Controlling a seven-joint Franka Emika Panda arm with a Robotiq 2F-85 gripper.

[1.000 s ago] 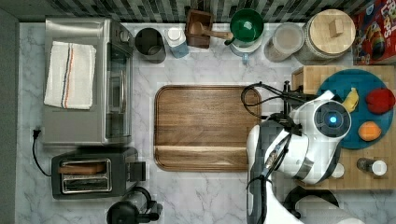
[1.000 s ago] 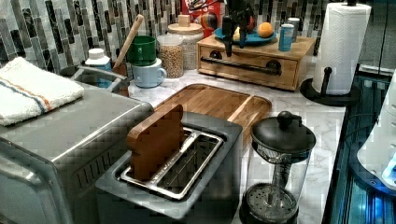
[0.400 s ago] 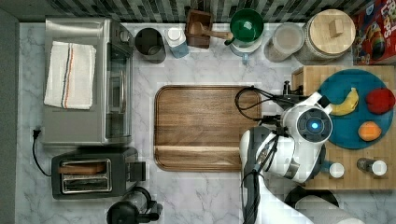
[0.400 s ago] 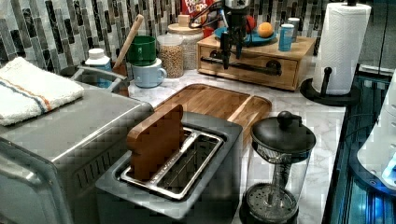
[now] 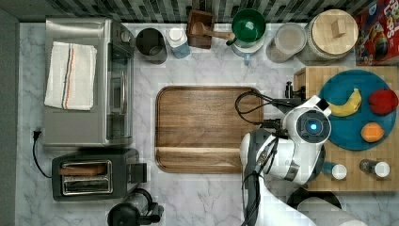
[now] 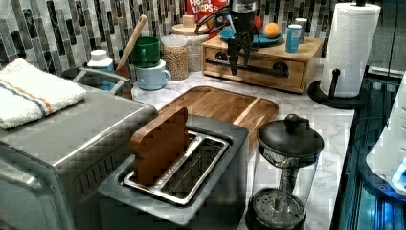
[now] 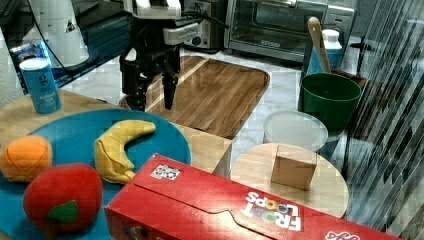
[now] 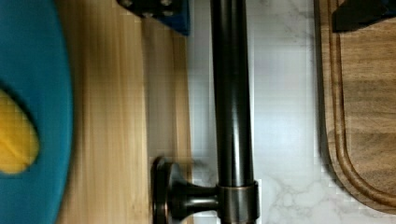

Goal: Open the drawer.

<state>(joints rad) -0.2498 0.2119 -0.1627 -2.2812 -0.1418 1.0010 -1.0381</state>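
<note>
The gripper (image 6: 238, 50) hangs with its two fingers spread apart, straddling the black bar handle (image 6: 249, 68) without closing on it; the wrist view has the bar (image 8: 231, 93) running between the two finger tips, one over the light wood and one over the tray. The drawer (image 6: 253, 67) sits shut in a light-wood box at the back of the marble counter, on the left view's right, just behind the walnut tray (image 5: 207, 128). On top of the box rests one blue plate (image 5: 357, 136) carrying one banana (image 5: 346, 106), one red fruit (image 5: 383, 101) and one orange (image 5: 371, 132), with a blue can (image 7: 41, 84) beside it. The tray lies close in front of the drawer's face, only a strip of marble between them. One paper-towel roll (image 6: 352, 48) stands to the left view's right of the box. Nearer stand one toaster (image 6: 177, 177), one toaster oven (image 5: 84, 80) and one glass coffee press (image 6: 285, 177).
</note>
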